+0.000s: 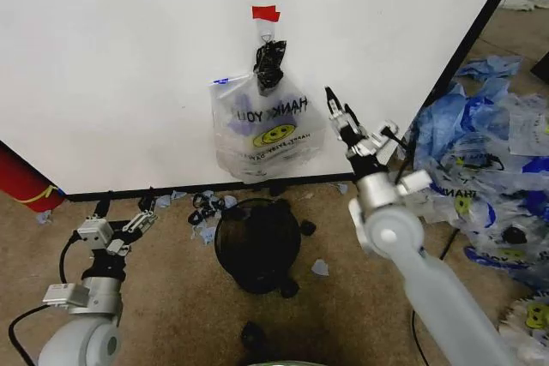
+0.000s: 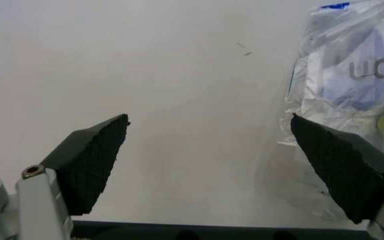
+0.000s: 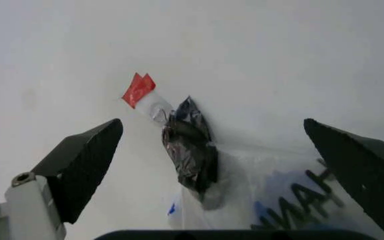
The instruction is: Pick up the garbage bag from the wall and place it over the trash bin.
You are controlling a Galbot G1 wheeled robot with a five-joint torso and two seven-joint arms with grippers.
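Note:
The garbage bag (image 1: 266, 130), see-through with a yellow smiley face and dark lettering, hangs on the white wall (image 1: 111, 57) under a piece of red tape (image 1: 265, 13). A small black plastic bag (image 1: 269, 64) hangs over its top. On the floor right below stands the black mesh trash bin (image 1: 257, 242). My right gripper (image 1: 339, 109) is raised just right of the bag, open and apart from it. In the right wrist view the right gripper (image 3: 212, 122) faces the red tape (image 3: 138, 89) and the black bag (image 3: 190, 150). My left gripper (image 1: 125, 207) is low at the left, open, facing the wall (image 2: 145, 75).
A red cylinder (image 1: 21, 182) leans at the wall's left end. A heap of blue and clear plastic bags (image 1: 489, 160) covers the floor at the right. Small plastic scraps (image 1: 206, 207) lie along the wall's black base strip (image 1: 129, 193) beside the bin.

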